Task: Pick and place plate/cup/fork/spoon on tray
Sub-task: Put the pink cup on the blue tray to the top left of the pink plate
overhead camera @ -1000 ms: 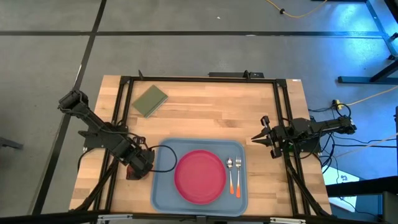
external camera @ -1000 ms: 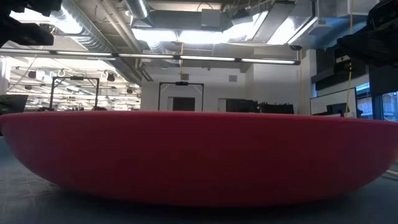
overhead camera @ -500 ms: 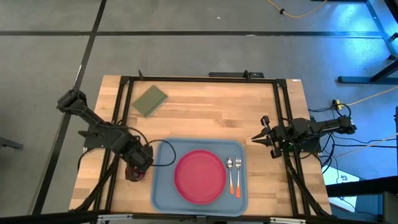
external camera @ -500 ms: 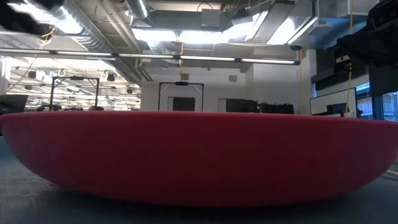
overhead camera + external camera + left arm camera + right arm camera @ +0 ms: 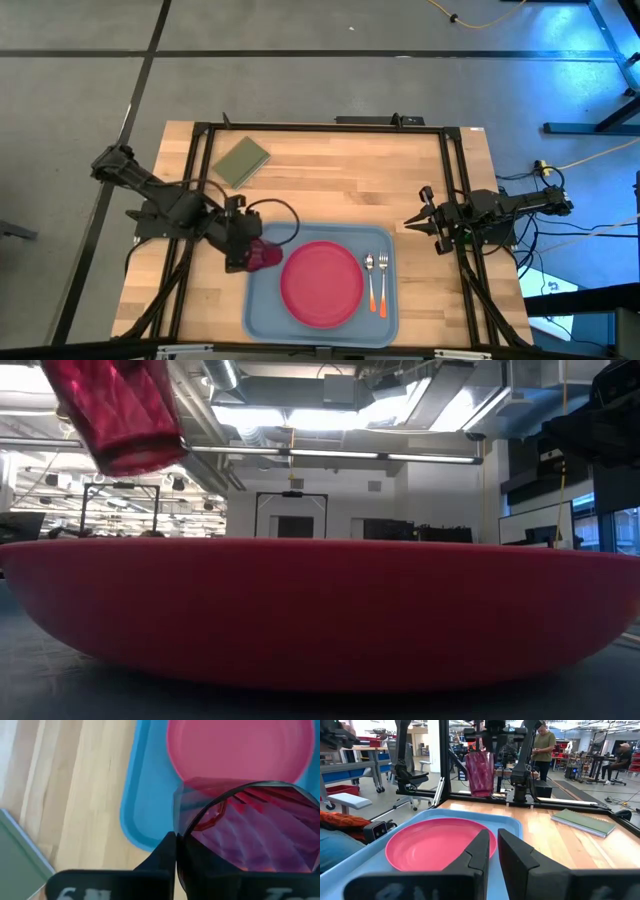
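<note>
My left gripper is shut on the dark red translucent cup, in the air over the left edge of the light blue tray. The cup also shows in the low view and the right wrist view. The pink-red plate lies flat in the tray's middle. The spoon and the fork lie side by side in the tray, right of the plate. My right gripper waits shut at the table's right edge. My left gripper holds the cup by its wall at the rim. One finger is outside the wall; the other shows dark inside the mouth. The fingers come from above, pointing down. The cup hangs below them, mouth up, slightly tilted, lifted clear of the tray.
An olive green pad lies at the table's far left. A black frame runs along the table's edges. A cable loops from the left arm above the tray. People stand in the room beyond the table.
My left gripper has risen from the table left of the tray and gone a little to the right, carrying the cup. The cup, which stood on the wood beside the tray, is now lifted clear over the tray's left edge.
</note>
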Controlling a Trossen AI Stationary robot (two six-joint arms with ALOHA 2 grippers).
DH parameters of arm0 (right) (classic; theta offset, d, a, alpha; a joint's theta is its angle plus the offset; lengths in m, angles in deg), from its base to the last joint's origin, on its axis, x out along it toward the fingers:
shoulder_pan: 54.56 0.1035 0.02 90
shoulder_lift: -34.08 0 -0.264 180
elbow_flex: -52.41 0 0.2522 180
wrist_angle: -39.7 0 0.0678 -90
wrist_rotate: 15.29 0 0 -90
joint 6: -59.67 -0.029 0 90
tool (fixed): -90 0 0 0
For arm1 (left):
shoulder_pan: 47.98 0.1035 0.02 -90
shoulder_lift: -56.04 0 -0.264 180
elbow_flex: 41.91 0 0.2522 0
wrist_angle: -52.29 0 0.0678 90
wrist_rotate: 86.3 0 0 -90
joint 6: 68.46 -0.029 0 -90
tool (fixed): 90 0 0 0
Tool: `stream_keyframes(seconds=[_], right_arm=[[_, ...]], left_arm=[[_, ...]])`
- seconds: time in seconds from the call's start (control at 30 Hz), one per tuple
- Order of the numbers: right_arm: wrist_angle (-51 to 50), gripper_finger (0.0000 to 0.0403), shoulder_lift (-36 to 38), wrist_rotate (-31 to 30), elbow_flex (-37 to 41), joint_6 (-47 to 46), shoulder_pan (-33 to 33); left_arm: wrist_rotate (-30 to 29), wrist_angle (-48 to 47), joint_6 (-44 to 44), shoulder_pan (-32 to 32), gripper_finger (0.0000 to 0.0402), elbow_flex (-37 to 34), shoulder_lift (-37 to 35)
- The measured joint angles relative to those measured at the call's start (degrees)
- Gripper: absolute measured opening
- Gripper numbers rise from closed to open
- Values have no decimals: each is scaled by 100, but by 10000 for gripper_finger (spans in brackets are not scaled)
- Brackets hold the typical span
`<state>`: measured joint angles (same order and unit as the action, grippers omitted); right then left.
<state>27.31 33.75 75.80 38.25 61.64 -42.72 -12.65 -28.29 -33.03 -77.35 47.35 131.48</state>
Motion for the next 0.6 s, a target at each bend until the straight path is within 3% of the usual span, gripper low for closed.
stream_keyframes(seconds=[0.37,0.6], right_arm=[[0,45,0,0,0,0,2],[0,45,0,0,0,1,2]], left_arm=[[127,12,-484,723,6,-205,806],[660,-3,-875,985,7,-205,1402]])
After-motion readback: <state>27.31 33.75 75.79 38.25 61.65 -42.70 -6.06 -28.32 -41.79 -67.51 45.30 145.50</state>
